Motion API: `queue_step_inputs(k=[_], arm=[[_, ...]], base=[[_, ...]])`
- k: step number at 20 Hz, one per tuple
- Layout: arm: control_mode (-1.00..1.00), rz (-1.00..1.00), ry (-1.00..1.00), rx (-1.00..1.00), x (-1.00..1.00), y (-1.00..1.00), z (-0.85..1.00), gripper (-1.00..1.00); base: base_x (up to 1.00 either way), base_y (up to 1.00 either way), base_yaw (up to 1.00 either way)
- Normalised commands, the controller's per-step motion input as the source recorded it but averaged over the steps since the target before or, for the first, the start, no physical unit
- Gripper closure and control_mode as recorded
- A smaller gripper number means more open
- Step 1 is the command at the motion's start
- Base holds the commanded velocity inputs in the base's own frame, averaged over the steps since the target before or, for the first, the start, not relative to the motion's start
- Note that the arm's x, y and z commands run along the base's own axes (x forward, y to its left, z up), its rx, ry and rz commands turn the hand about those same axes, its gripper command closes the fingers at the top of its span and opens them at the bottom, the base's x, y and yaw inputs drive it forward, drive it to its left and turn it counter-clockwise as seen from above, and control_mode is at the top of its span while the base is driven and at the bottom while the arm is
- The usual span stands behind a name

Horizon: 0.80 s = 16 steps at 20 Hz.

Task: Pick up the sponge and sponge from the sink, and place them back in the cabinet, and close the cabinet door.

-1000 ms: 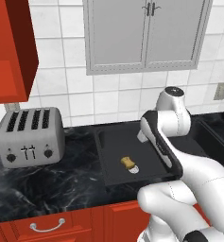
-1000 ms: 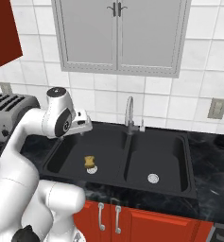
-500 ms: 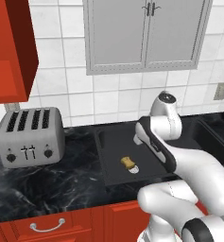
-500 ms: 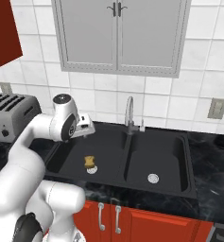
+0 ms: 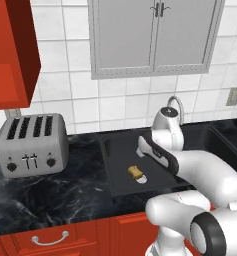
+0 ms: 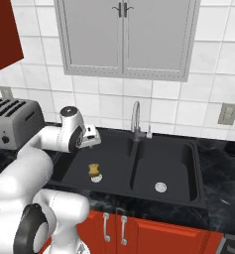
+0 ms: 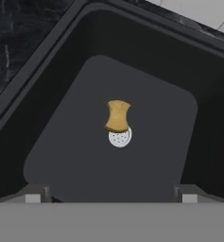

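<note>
One tan-yellow sponge [image 7: 117, 116] lies on the floor of the black sink's [image 7: 47, 71] left basin, touching a white round piece [image 7: 119, 138]. It is also the sponge [image 5: 134, 171] in the left base view and the sponge [image 6: 94, 169] in the right base view. My gripper [image 7: 111, 194] hangs above the basin, open and holding nothing, with the sponge ahead of it between the fingertip lines. The hand [image 6: 90, 137] hovers over the basin's middle. The red cabinet [image 5: 7, 55] hangs at the upper left. I cannot tell its door from its side.
A silver toaster [image 5: 32, 145] stands on the black stone counter left of the sink. The gooseneck faucet [image 6: 135, 119] rises behind the divider, and the right basin [image 6: 188, 168] has a drain. Grey double doors [image 5: 155, 35] hang above. Red base cupboards [image 6: 114, 228] sit below.
The arm has sunk a little, and the hand has come slightly lower and closer over the left basin. The sponge lies where it was. The gripper stays open.
</note>
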Motion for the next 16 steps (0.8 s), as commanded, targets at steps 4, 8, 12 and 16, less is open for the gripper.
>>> queue_step_inputs(k=[4,8,12,16], arm=[[-1.0,0.0,0.0,0.0,0.26,0.1,-0.28,-1.0],[-1.0,-0.01,0.01,0.0,0.3,0.07,-0.19,-1.0],[-1.0,-0.04,0.03,0.0,0.2,0.01,-0.16,-1.0],[-1.0,-0.06,0.03,0.0,0.16,0.0,-0.13,-1.0]], base=[[0.0,0.0,0.0],[0.0,0.0,0.0],[0.0,0.0,0.0],[0.0,0.0,0.0]])
